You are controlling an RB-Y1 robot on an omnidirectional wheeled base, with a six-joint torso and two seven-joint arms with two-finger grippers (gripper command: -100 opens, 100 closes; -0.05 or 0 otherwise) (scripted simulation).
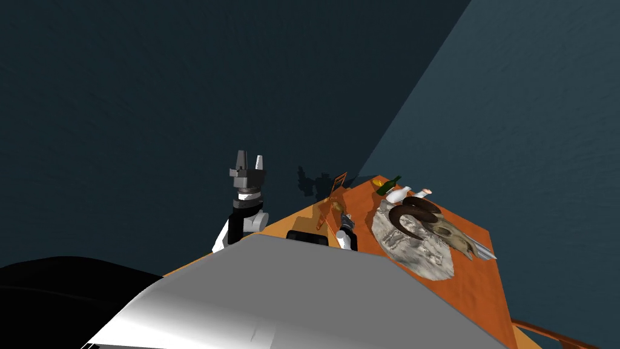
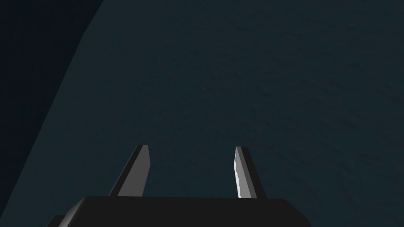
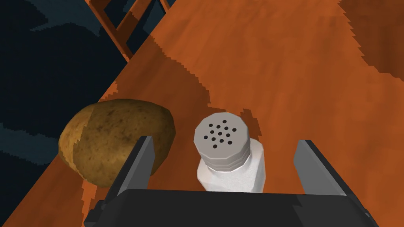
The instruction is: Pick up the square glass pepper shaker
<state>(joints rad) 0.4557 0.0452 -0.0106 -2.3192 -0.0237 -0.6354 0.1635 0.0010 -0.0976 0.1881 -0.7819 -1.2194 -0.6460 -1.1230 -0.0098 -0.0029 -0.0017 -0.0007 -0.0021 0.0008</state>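
The pepper shaker (image 3: 229, 157) is a white square-bodied jar with a grey cap dotted with holes, standing upright on the orange wooden table (image 3: 276, 59). It stands between the fingers of my right gripper (image 3: 225, 140), which is open, with a gap on each side of the jar. In the head view the right gripper (image 1: 346, 227) is low over the table's near end. My left gripper (image 1: 249, 160) is raised off the table's left side with its fingers open and nothing between them (image 2: 192, 147).
A brown potato (image 3: 114, 138) lies right beside the shaker, behind one right finger. A horned skull on a grey slab (image 1: 424, 224), a green bottle (image 1: 387, 185) and a white bottle (image 1: 399, 194) sit further along the table. A wooden chair frame (image 3: 114, 23) stands past the edge.
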